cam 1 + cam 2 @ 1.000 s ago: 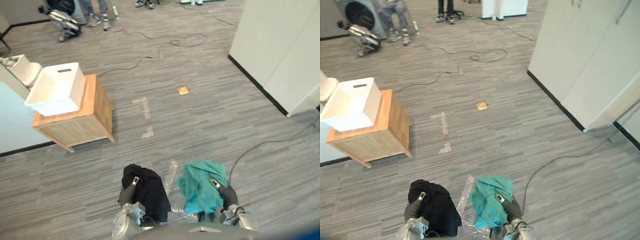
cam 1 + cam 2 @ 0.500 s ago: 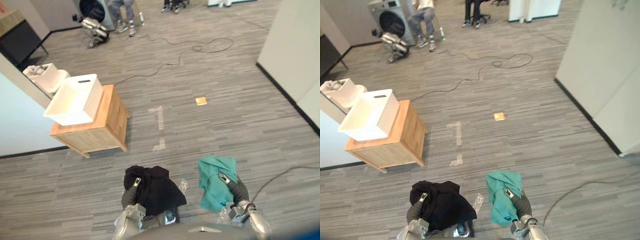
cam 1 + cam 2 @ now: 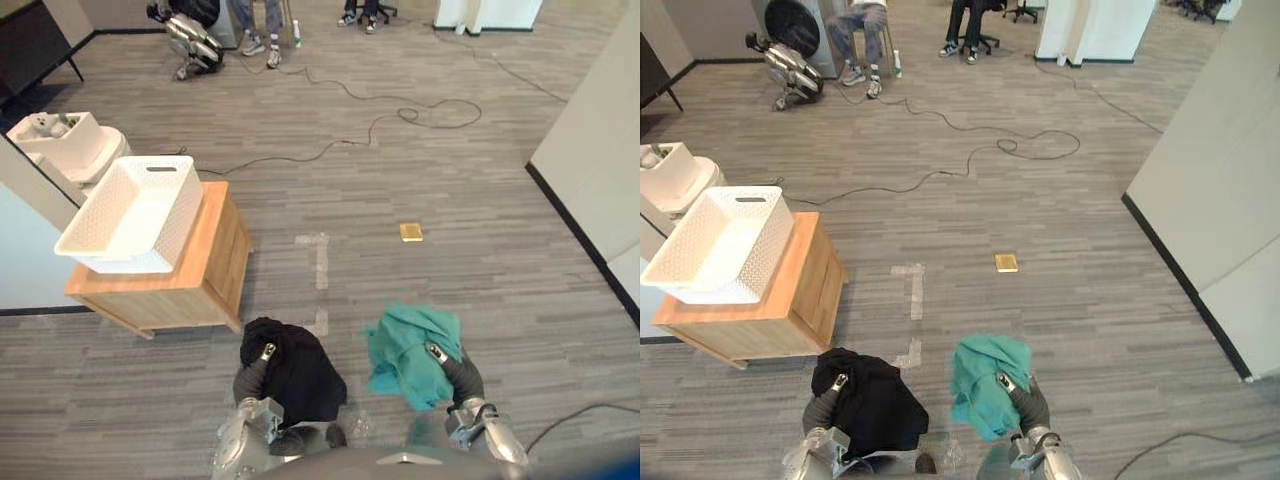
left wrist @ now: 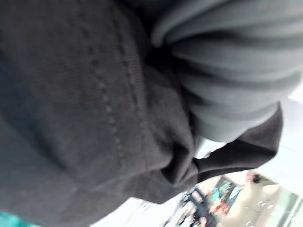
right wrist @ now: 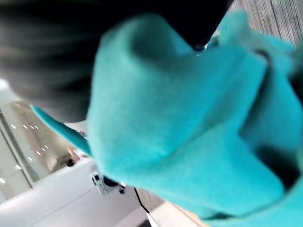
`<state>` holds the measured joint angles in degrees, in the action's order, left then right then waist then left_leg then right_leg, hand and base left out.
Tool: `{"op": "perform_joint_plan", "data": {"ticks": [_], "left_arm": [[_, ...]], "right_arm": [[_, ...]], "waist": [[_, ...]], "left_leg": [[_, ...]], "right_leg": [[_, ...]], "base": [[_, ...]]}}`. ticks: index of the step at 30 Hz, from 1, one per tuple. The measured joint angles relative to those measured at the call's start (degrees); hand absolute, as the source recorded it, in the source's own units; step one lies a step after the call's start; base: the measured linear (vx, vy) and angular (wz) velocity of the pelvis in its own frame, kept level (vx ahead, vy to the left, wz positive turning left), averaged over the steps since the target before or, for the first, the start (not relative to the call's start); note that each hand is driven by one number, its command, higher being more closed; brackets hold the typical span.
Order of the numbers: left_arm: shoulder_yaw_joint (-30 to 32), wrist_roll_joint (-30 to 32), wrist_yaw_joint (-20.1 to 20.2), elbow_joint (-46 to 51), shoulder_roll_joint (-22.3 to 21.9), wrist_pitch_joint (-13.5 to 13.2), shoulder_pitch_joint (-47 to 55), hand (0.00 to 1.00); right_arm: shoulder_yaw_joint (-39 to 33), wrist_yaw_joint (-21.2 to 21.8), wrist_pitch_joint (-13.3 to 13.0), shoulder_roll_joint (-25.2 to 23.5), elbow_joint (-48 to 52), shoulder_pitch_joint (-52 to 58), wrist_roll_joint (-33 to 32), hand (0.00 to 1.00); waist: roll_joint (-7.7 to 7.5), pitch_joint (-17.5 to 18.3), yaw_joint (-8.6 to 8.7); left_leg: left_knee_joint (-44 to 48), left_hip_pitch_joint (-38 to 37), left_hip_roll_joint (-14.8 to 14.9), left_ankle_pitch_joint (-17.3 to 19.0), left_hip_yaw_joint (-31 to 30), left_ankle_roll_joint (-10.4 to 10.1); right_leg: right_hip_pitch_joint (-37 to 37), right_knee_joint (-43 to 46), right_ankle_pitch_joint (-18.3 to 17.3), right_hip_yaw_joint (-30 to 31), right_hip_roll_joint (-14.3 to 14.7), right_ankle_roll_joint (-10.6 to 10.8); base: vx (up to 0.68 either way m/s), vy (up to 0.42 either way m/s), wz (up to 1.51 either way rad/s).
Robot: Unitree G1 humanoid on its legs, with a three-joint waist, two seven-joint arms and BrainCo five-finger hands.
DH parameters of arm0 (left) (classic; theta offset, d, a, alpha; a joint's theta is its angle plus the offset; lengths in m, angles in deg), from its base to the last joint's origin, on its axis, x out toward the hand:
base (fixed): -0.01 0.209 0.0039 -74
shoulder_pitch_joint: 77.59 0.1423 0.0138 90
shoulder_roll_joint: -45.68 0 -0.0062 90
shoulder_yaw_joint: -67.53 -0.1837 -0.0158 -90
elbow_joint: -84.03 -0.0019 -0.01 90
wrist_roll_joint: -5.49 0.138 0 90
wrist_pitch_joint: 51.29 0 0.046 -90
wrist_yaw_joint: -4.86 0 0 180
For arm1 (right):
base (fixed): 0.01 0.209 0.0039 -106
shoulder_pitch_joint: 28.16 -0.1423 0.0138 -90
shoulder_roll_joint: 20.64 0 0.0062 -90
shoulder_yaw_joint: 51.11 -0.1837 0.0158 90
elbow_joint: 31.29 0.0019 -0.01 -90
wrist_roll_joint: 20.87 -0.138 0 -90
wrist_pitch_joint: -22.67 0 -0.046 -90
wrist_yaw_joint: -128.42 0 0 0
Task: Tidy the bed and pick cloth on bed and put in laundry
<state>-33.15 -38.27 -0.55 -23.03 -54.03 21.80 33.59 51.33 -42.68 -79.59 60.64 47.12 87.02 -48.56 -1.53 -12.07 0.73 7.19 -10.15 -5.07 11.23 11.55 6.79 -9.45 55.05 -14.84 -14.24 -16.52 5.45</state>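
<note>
A black cloth [image 3: 297, 368] hangs draped over my left hand [image 3: 262, 360], low in the eye views and clear of the floor. A teal cloth [image 3: 408, 346] is draped the same way over my right hand [image 3: 441, 359], a little to the right of it. In the left wrist view the black cloth [image 4: 85, 104] lies against the ribbed cover; in the right wrist view the teal cloth [image 5: 189, 137] lies across the hand. A white slotted laundry basket [image 3: 137, 213] stands empty on a wooden cabinet [image 3: 200, 268], ahead and to my left.
A pale wall panel [image 3: 18, 250] and a second white tub [image 3: 70, 148] lie left of the cabinet. Cables [image 3: 420, 108] snake over the grey floor, with tape marks [image 3: 320, 262] and a small yellow square [image 3: 411, 231]. White wall panels [image 3: 600, 130] stand right. Seated people's legs [image 3: 262, 25] and a washing machine [image 3: 790, 14] are far back.
The whole picture has shifted, so the camera has moved; cabinet and basket now show larger and closer. Both cloths stay draped on the hands, swaying slightly.
</note>
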Motion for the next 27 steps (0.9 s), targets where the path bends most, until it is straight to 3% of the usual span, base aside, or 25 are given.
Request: {"op": "perform_joint_plan", "data": {"ticks": [2, 3, 4, 6, 8, 9, 10, 11, 12, 14, 15, 16, 17, 18, 20, 22, 24, 26, 27], "left_arm": [[0.0, -0.1, -0.5, 0.0, 0.4, 0.5, -0.8, 1.0], [0.0, -0.1, -1.1, 0.0, 0.8, 1.2, -1.9, 1.0], [0.1, -0.1, -1.2, 0.0, 1.0, 1.5, -2.0, 1.0], [0.2, 0.0, -1.2, 0.1, 1.1, 1.6, -1.8, 1.0], [0.1, 0.0, -1.1, 0.0, 1.0, 1.6, -0.7, 1.0], [-0.1, 0.0, -1.1, 0.0, 0.4, 1.5, 0.9, 1.0], [-0.6, 0.0, -0.9, 0.1, 0.0, 1.4, 1.3, 1.0], [-0.9, 0.0, -0.8, 0.1, -1.0, 1.3, 1.9, 1.0], [-1.4, 0.0, -0.7, 0.0, -1.8, 1.0, 2.3, 1.0], [-1.5, 0.0, -0.9, 0.0, -1.7, 0.5, 2.6, 1.0], [-1.4, 0.0, -1.0, 0.2, -2.2, -0.1, 2.9, 1.0], [-1.2, -0.3, -1.1, 0.6, -2.8, -0.3, 3.2, 1.0], [-1.2, -0.6, -1.1, 0.9, -3.1, -0.3, 3.4, 1.0], [-1.1, -0.5, -1.1, 1.0, -3.7, -0.3, 3.9, 1.0], [-0.9, -0.5, -1.1, 1.1, -3.6, -0.2, 4.3, 1.0], [-0.2, -0.6, -1.1, 1.4, -3.6, -0.2, 4.0, 1.0], [0.6, -0.7, -1.2, 2.3, -3.4, 0.1, 4.0, 1.0], [0.6, -0.7, -1.3, 2.5, -3.5, 0.6, 3.9, 1.0], [0.5, -0.7, -1.3, 2.5, -3.8, 1.1, 3.1, 1.0]], "right_arm": [[1.2, 0.0, 0.3, -0.1, 0.0, 0.3, 0.2, 1.0], [1.8, 0.0, 0.3, -0.1, 0.0, 0.5, 0.4, 1.0], [1.8, 0.0, 0.4, -0.2, -0.1, 0.5, 0.4, 1.0], [1.7, 0.0, 0.3, -0.3, 0.0, 0.4, 0.4, 1.0], [1.8, -0.1, 0.2, -0.4, -0.1, 0.4, 0.4, 1.0], [1.9, -0.3, 0.2, -0.2, 0.2, 0.5, 0.4, 1.0], [1.9, -0.4, 0.2, 0.1, 0.7, 0.5, 0.4, 1.0], [1.8, -0.5, 0.1, 0.8, 1.4, 0.3, 0.3, 1.0], [1.8, -0.5, 0.1, 1.4, 1.9, -0.5, 0.2, 1.0], [1.8, -0.4, 0.1, 1.3, 2.0, -1.5, -0.2, 1.0], [2.0, -0.1, 0.1, 1.1, 2.4, -1.8, -0.2, 1.0], [2.1, 0.1, 0.4, 1.4, 3.5, -1.5, -0.2, 1.0], [2.2, 0.4, 0.6, 2.1, 4.5, -1.1, -0.1, 1.0], [2.4, 1.4, 0.6, 2.6, 5.9, -0.7, -0.1, 1.0], [2.0, 2.2, 0.7, 3.0, 6.0, -0.8, -0.1, 1.0], [1.2, 2.8, 1.1, 3.0, 5.5, -0.8, -0.1, 1.0], [0.3, 4.2, 1.9, 3.1, 4.8, -0.7, -0.1, 1.0], [-0.6, 4.6, 2.1, 3.2, 4.8, -0.6, 0.1, 1.0], [-0.9, 4.6, 2.1, 3.7, 4.8, -0.5, 0.1, 1.0]], "waist": [[0.25, -0.1, 0.52], [0.29, -0.1, 0.93], [0.3, -0.1, 1.18], [0.22, -0.1, 1.25], [-0.02, -0.4, 1.26], [1.53, -0.3, 1.22], [2.62, -0.4, 1.16], [3.94, -0.4, 1.11], [5.58, -0.5, 1.24], [5.26, -0.5, 1.31], [5.31, -0.6, 1.3], [5.65, -0.7, 1.34], [6.1, -1.1, 1.44], [6.36, -1.4, 1.09], [6.46, -1.5, 0.68], [6.68, -1.3, -0.11], [6.76, -1.2, -0.33], [6.46, -1.0, -0.13], [6.42, -0.9, 0.03]], "left_leg": [[-0.1, -2.2, 1.2, 0.9, -3.0, -1.2], [0.0, -3.5, 2.4, 1.5, -6.1, -2.3], [0.0, -3.9, 2.9, 1.8, -7.4, -2.7], [0.3, -4.5, 3.9, 3.8, -10.6, -4.5], [2.9, -5.1, 4.3, 7.5, -12.6, -5.8], [4.9, -5.3, 6.7, 10.7, -13.6, -7.1], [5.0, -5.4, 7.6, 11.4, -13.8, -7.7], [4.7, -5.7, 9.1, 12.1, -13.9, -8.1], [4.4, -5.9, 10.5, 12.0, -13.5, -8.1], [9.4, -4.8, 10.8, 8.7, -11.7, -6.9], [18.2, -1.7, 12.1, 7.1, -10.7, -7.6], [30.5, 3.9, 14.4, 2.7, -10.2, -8.4], [36.4, 6.8, 15.8, -1.0, -10.1, -8.7], [47.1, 11.6, 19.1, -6.4, -8.8, -9.2], [57.2, 17.7, 20.3, -4.2, -7.1, -8.7], [56.7, 21.6, 20.0, -1.4, -3.2, -8.8], [45.8, 23.4, 19.1, 0.1, 3.2, -8.8], [31.5, 21.8, 16.5, 0.0, 10.5, -8.9], [21.4, 20.1, 14.4, -1.5, 15.1, -9.1]], "right_leg": [[-2.1, -10.6, -0.3, -0.7, 2.5, -0.6], [-2.2, -21.8, 1.3, -0.5, 4.6, -0.6], [-1.9, -26.9, 3.0, -0.2, 5.5, -0.7], [-2.0, -42.5, 10.7, 4.0, 7.2, 0.8], [-2.1, -45.8, 15.2, 7.0, 7.1, 1.4], [-2.6, -42.2, 18.9, 6.8, 9.0, 0.0], [-3.3, -40.3, 18.9, 6.5, 9.5, -0.5], [-4.5, -37.4, 17.2, 5.5, 10.4, -3.3], [-5.5, -33.8, 14.0, 4.0, 11.1, -4.8], [-5.0, -31.1, 10.6, 2.3, 10.6, -6.2], [-2.1, -33.1, 9.7, 1.1, 11.0, -6.7], [1.7, -35.9, 9.4, -0.4, 12.3, -6.9], [3.8, -37.7, 9.3, -1.2, 13.2, -7.1], [8.0, -41.5, 9.3, -2.0, 15.2, -7.2], [12.1, -43.7, 8.4, -2.5, 15.7, -8.6], [14.8, -45.8, 7.9, -2.9, 15.4, -9.4], [17.5, -49.0, 7.9, -4.3, 14.8, -9.5], [19.2, -50.1, 7.5, -6.0, 12.9, -8.4], [20.6, -50.1, 7.2, -7.6, 11.6, -6.3]], "base": [[0.36, -0.112, 0.89], [0.38, -0.171, 1.02], [0.38, -0.2, 1.17], [0.34, -0.258, 0.94], [0.45, -0.421, 0.62], [0.38, -0.379, 0.39], [0.39, -0.358, 0.33], [0.39, -0.33, 0.31], [0.45, -0.369, 0.39], [0.35, -0.308, 0.41], [0.3, -0.279, 0.43], [0.28, -0.266, 0.45], [0.29, -0.193, 0.37], [0.25, -0.141, 0.24], [0.32, -0.127, 0.14], [0.36, -0.085, -0.06], [0.31, 0.019, 0.07], [0.3, 0.073, 0.37], [0.39, 0.118, 0.67]]}}
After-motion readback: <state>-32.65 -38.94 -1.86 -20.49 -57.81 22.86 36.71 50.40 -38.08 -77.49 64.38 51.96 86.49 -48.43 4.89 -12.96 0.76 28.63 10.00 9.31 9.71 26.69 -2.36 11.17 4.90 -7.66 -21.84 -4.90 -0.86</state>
